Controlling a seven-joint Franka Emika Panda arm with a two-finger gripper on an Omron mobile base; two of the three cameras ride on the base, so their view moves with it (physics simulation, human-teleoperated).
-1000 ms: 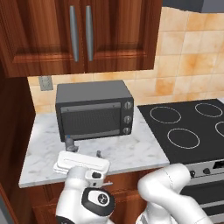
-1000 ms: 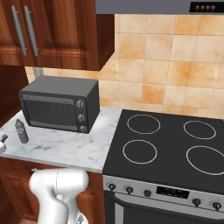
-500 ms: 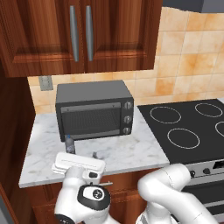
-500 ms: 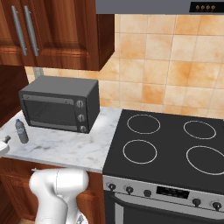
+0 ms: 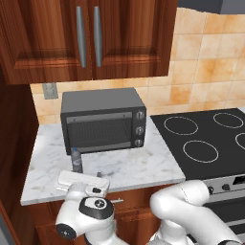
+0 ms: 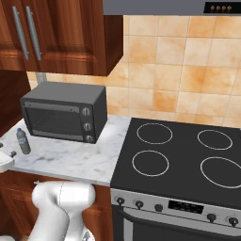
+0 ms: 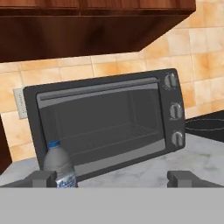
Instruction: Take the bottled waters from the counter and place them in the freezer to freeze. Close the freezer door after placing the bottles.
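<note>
One bottled water (image 7: 59, 168) stands before one toaster oven (image 7: 109, 120) on the counter (image 5: 129, 167); hand (image 7: 111, 178) spread apart.

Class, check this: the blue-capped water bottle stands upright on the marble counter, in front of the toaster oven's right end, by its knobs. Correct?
Not quite. The bottle stands upright on the counter in front of the toaster oven's left end, away from the knobs, as the left base view shows.
</note>
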